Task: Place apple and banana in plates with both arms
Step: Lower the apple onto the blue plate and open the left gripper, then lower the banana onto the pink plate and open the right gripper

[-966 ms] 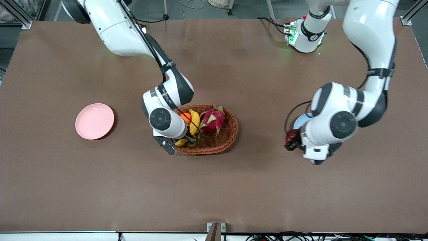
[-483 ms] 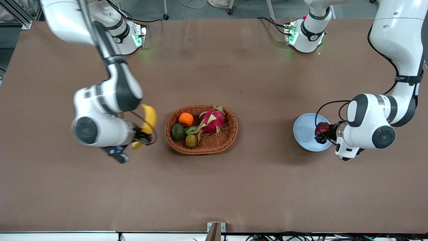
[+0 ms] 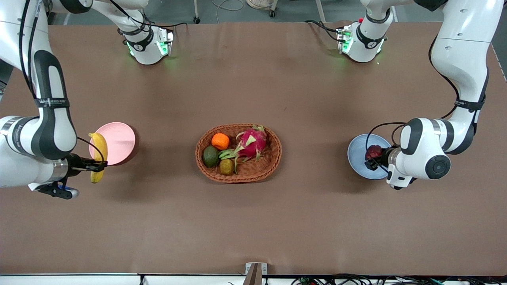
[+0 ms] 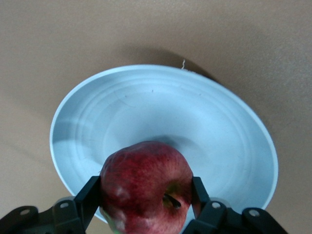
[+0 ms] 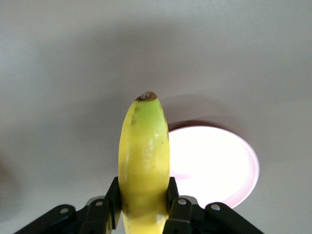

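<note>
My left gripper (image 3: 372, 158) is shut on the dark red apple (image 3: 373, 152) and holds it over the light blue plate (image 3: 358, 156). In the left wrist view the apple (image 4: 146, 187) sits between the black fingers (image 4: 90, 195), just above the blue plate (image 4: 214, 126). My right gripper (image 3: 97, 164) is shut on the yellow banana (image 3: 99, 154) and holds it in the air by the edge of the pale pink plate (image 3: 119, 140). In the right wrist view the banana (image 5: 144, 161) points up, with the pink plate (image 5: 214, 165) beside it below.
An oval brown wicker basket (image 3: 273, 156) stands mid-table between the plates. It holds a magenta dragon fruit (image 3: 250, 142), an orange (image 3: 220, 141), an avocado (image 3: 210, 156) and a small brown fruit (image 3: 226, 166). The arm bases stand along the table edge farthest from the front camera.
My right arm lifted the banana out of the basket and swung it to the pink plate. My left arm carried the apple over the blue plate.
</note>
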Robot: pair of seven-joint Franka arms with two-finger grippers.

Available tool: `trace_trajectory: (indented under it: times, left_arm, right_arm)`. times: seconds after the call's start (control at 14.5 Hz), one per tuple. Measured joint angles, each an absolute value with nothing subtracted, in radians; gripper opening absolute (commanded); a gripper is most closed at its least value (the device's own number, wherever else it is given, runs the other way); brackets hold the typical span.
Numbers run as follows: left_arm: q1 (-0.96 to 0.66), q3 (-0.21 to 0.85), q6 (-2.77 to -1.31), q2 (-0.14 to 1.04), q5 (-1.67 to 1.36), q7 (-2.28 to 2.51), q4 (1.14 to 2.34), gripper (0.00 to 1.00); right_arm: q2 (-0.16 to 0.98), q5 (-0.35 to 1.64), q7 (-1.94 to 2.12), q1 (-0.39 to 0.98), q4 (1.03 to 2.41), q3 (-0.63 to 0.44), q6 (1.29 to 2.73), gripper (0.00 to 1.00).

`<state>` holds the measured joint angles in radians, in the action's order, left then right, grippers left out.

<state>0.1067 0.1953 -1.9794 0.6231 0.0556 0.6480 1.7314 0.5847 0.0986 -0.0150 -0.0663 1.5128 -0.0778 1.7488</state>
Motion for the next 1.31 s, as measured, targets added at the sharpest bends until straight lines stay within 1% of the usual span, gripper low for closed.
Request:
trace_trajectory:
  times: [0.28, 0.41, 0.62, 0.83, 0.97, 1.1, 1.17, 1.24, 1.31]
  left_arm:
    - [0.104, 0.205, -1.979, 0.607, 0.056, 0.648, 1.702, 1.00]
    - [0.103, 0.219, -1.964, 0.562, 0.056, 0.648, 1.673, 1.00]
    - [0.101, 0.236, -1.869, 0.438, 0.057, 0.641, 1.610, 1.00]
    - [0.105, 0.235, -1.740, 0.310, 0.057, 0.564, 1.532, 1.00]
    - [0.106, 0.232, -1.700, 0.225, 0.057, 0.470, 1.518, 1.00]
    - [0.107, 0.228, -1.645, 0.152, 0.057, 0.336, 1.517, 1.00]
    - [0.107, 0.225, -1.609, 0.122, 0.057, 0.280, 1.517, 1.00]
    - [0.107, 0.224, -1.582, 0.094, 0.057, 0.243, 1.517, 1.00]
    - [0.107, 0.224, -1.564, 0.070, 0.057, 0.221, 1.518, 1.00]
  right_arm:
    - [0.576, 0.043, 0.104, -0.082, 1.676, -0.078, 1.891, 0.21]
    - [0.539, 0.031, 0.115, -0.083, 1.761, -0.076, 1.962, 0.21]
    - [0.454, 0.023, 0.121, -0.083, 1.889, -0.072, 2.053, 0.21]
    - [0.400, 0.008, 0.126, -0.082, 2.004, -0.069, 2.162, 0.22]
    - [0.388, 0.001, 0.126, -0.081, 2.049, -0.065, 2.203, 0.22]
    - [0.386, -0.001, 0.126, -0.081, 2.066, -0.064, 2.218, 0.25]
    - [0.386, -0.001, 0.126, -0.081, 2.071, -0.064, 2.227, 0.38]
    - [0.386, -0.001, 0.126, -0.081, 2.078, -0.064, 2.233, 0.74]
    - [0.386, -0.001, 0.126, -0.081, 2.084, -0.064, 2.239, 1.00]
